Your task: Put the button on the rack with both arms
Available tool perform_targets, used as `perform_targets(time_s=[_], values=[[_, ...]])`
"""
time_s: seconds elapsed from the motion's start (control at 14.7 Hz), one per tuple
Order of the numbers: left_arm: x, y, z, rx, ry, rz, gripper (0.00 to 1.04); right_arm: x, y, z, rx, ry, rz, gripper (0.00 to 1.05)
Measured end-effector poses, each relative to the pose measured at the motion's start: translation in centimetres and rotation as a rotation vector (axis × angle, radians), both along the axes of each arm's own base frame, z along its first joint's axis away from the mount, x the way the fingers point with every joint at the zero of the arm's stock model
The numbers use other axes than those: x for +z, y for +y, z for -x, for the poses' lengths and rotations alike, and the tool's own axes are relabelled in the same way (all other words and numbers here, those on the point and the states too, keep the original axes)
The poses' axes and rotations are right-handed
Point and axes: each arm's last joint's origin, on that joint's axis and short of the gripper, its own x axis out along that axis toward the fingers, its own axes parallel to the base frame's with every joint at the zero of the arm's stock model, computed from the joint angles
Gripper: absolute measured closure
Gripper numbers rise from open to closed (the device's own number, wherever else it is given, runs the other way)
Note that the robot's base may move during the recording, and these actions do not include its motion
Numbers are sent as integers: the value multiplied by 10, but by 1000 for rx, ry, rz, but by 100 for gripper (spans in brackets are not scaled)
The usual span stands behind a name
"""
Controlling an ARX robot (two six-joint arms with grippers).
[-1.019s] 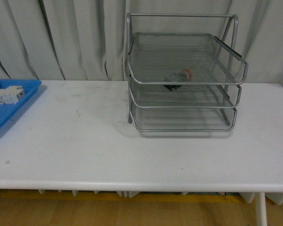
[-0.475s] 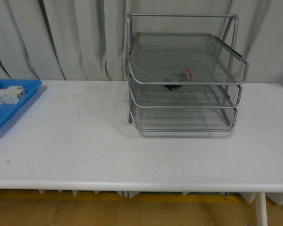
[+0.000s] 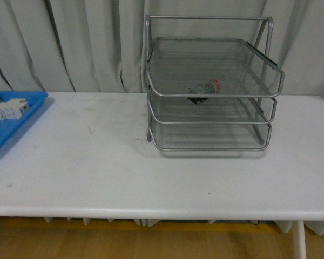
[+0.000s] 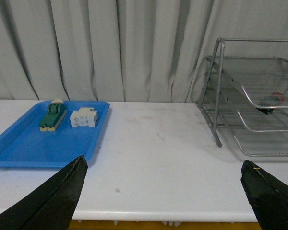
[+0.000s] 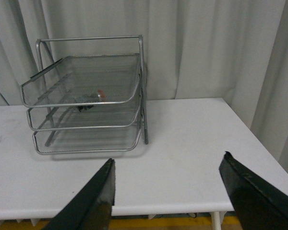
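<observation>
Front view: button (image 3: 205, 89) lies on its side in the rack (image 3: 270, 129), middle tier I think, red cap pointing right. Both arms pulled well clear; left gripper (image 4: 163, 191) and right gripper (image 5: 165, 191) spread, empty. Right looks nearer. Placement looks done.

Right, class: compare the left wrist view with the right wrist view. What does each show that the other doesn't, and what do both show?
Only the left wrist view shows the blue tray holding a green-and-cream block and a white block.

Only the right wrist view shows the table's far right end and a table leg.

Both show the rack with the button lying in a tier, the white table, the curtain, and two open dark fingertips.
</observation>
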Motion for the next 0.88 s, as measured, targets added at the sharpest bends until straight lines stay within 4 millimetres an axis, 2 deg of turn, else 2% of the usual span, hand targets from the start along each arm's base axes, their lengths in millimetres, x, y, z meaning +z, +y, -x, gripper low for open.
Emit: perform_targets(time_s=[0.2, 0.27, 0.34, 0.88], values=[[0, 0, 0, 0, 0, 0, 7, 0, 0, 0, 0, 0, 0, 9], [0, 0, 0, 0, 0, 0, 7, 0, 0, 0, 0, 0, 0, 5], [0, 0, 0, 0, 0, 0, 7, 0, 0, 0, 0, 0, 0, 7], [0, 0, 0, 0, 0, 0, 7, 0, 0, 0, 0, 0, 0, 6]])
